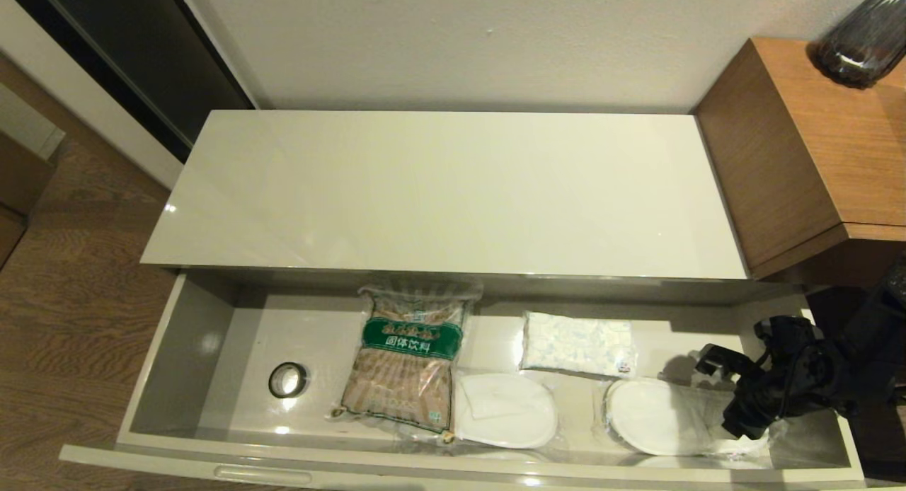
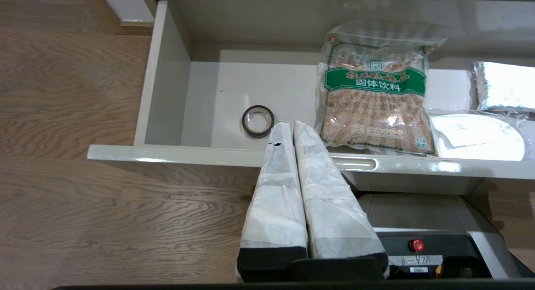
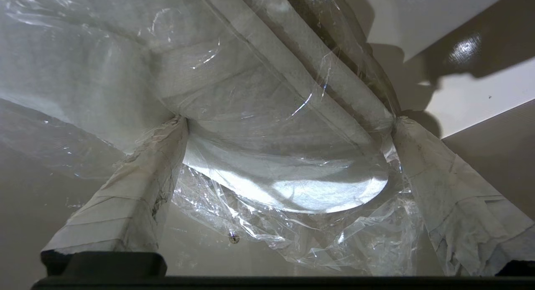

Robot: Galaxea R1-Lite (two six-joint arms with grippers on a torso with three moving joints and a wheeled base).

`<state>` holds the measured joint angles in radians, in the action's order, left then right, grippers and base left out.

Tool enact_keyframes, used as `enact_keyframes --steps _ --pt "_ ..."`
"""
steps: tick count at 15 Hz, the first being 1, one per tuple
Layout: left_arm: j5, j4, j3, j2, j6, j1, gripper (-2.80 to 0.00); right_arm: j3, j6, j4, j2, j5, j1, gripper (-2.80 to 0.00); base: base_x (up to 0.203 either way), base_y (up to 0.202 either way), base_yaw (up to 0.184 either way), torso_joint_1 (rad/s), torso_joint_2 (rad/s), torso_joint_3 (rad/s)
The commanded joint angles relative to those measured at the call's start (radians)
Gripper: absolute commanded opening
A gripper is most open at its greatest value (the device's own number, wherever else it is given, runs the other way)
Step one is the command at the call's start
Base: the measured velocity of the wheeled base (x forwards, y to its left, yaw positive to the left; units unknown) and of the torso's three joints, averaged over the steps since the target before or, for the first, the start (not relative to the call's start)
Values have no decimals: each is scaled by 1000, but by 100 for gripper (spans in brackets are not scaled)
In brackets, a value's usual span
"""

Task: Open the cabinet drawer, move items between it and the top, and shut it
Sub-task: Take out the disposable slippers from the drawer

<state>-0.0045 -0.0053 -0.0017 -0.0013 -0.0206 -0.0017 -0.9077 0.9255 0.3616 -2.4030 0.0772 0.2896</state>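
The cabinet drawer (image 1: 182,349) stands pulled out below the bare cream top (image 1: 446,194). Inside lie a white tissue pack (image 1: 577,344) and flat white slippers in clear plastic, one (image 1: 506,409) mid-drawer and another (image 1: 655,414) toward the right end. My right gripper (image 1: 729,395) is low in the drawer's right end, open. In the right wrist view its fingers (image 3: 138,189) straddle the right slipper (image 3: 284,185), tips against the plastic on both sides. My left gripper (image 2: 291,127) is shut and empty, hovering just in front of the drawer front (image 2: 175,153).
A brown packet with a green band (image 1: 407,360) and a small black tape roll (image 1: 287,380) lie in the drawer's left half. A taller orange-brown wooden surface (image 1: 835,137) with a dark vase (image 1: 867,42) stands at the right. Wooden floor lies to the left.
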Motion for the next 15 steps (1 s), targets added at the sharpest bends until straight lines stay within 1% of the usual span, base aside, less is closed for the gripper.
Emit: enact_keyframes --steps 1,3,4,9,13,15 --pt "0 -1 0 1 -1 0 -280 -2 6 -1 1 1 -1 0 0 0 0 0 0 0" --pt "0 -1 0 1 -1 0 -280 0 7 -3 4 1 -1 0 0 0 0 0 0 0" --pt "0 -1 0 1 -1 0 -280 0 7 -3 5 1 -1 -280 0 0 0 0 0 0" --pt "0 -1 0 1 -1 0 -280 10 6 -4 19 3 -1 -280 0 0 0 0 0 0" --pt "0 -1 0 1 -1 0 -280 -8 6 -57 51 3 -3 -280 0 0 0 0 0 0" --pt "0 -1 0 1 -1 0 -280 -10 6 -97 116 3 -3 -280 0 0 0 0 0 0"
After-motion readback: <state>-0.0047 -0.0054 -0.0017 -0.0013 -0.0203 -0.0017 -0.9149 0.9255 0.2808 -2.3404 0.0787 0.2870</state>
